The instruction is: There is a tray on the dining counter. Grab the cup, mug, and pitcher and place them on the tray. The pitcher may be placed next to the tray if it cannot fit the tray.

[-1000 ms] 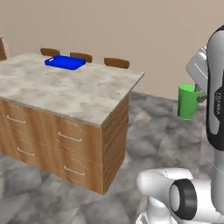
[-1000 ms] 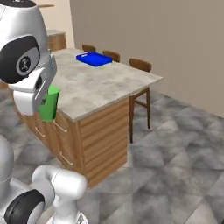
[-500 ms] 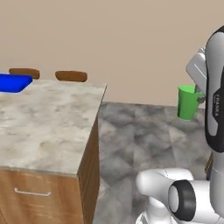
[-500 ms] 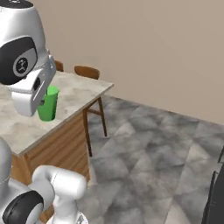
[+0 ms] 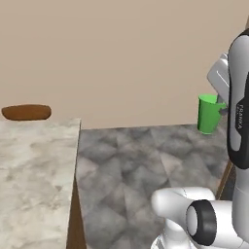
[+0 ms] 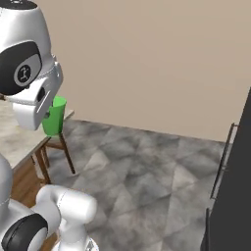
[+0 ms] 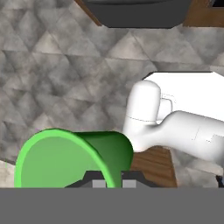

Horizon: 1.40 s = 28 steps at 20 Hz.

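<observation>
The bright green handleless cup (image 5: 209, 114) hangs upright in the air to the right of the dining counter (image 5: 34, 170), over the grey floor. My gripper (image 5: 222, 110) is shut on its rim, just in front of the arm. From the right base view the cup (image 6: 54, 116) sits under the white hand, with the gripper (image 6: 48, 113) on its near wall and the counter's corner (image 6: 10, 139) behind it. In the hand view the cup (image 7: 72, 159) fills the lower left, its wall between the tips of the gripper (image 7: 113, 183). The tray, mug and pitcher are out of view.
A wooden chair back (image 5: 26, 112) rises behind the counter's far edge; another chair (image 6: 55, 147) stands at its corner. A plain beige wall lies ahead. A tall dark appliance (image 6: 235, 186) stands at the right. Open grey stone floor (image 5: 146, 160) spreads between.
The base has turned, so the whole picture has slid left: the counter is now at the left edge and the blue tray has left the view. The cup stays gripped.
</observation>
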Available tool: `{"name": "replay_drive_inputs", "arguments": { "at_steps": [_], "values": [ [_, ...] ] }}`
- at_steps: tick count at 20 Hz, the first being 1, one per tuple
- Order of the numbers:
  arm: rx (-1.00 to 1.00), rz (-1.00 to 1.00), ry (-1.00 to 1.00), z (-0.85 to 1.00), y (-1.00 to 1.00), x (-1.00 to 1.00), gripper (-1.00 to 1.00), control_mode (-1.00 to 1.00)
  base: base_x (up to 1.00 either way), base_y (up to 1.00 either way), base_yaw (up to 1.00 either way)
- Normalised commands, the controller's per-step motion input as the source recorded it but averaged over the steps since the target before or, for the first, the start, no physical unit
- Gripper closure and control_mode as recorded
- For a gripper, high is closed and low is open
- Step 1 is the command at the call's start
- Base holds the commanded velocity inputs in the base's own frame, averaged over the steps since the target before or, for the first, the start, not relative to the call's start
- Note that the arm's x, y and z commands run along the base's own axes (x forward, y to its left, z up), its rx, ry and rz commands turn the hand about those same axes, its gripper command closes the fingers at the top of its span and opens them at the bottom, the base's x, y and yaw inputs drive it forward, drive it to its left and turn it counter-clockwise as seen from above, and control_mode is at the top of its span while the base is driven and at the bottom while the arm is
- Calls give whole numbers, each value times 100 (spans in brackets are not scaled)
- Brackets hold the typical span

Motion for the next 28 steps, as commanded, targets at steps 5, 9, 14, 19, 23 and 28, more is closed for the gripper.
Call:
{"name": "replay_drive_inputs", "arguments": {
  "at_steps": [5,9,14,19,23,28],
  "values": [
    [0,0,0,0,0,0,100,100,100,0,-34],
    [0,0,0,0,0,0,100,100,100,0,-24],
    [0,0,0,0,0,0,100,100,100,0,-14],
    [0,0,0,0,0,0,100,100,100,0,-12],
    [0,0,0,0,0,0,100,100,100,0,-9],
    [0,0,0,0,0,0,100,100,100,0,-4]
  ]
}}
